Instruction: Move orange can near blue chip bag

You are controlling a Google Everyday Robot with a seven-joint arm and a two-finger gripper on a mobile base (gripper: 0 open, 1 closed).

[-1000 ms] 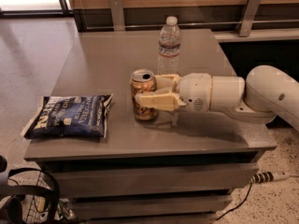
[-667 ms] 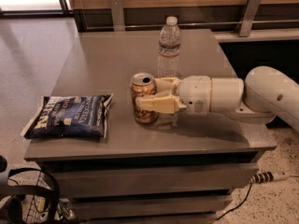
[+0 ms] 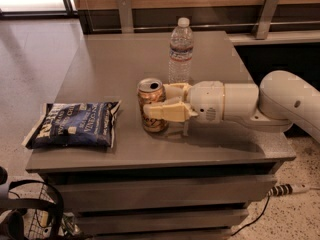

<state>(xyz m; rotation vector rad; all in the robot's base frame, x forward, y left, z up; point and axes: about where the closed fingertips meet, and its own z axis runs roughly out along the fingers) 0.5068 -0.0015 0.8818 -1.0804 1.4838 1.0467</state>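
The orange can point(image 3: 150, 96) stands upright on the grey table point(image 3: 115, 59), near the middle front. My gripper point(image 3: 159, 101) reaches in from the right and its cream fingers point(image 3: 165, 111) are open around the can's body. The blue chip bag point(image 3: 75, 124) lies flat at the table's front left, a short gap left of the can.
A clear plastic water bottle point(image 3: 180, 51) stands upright just behind the gripper. My white arm point(image 3: 260, 101) spans the table's right side. A wooden wall with a rail runs behind. A wire basket point(image 3: 30, 219) sits on the floor at front left.
The can and gripper have shifted very slightly left toward the bag. The bag and bottle have not moved.
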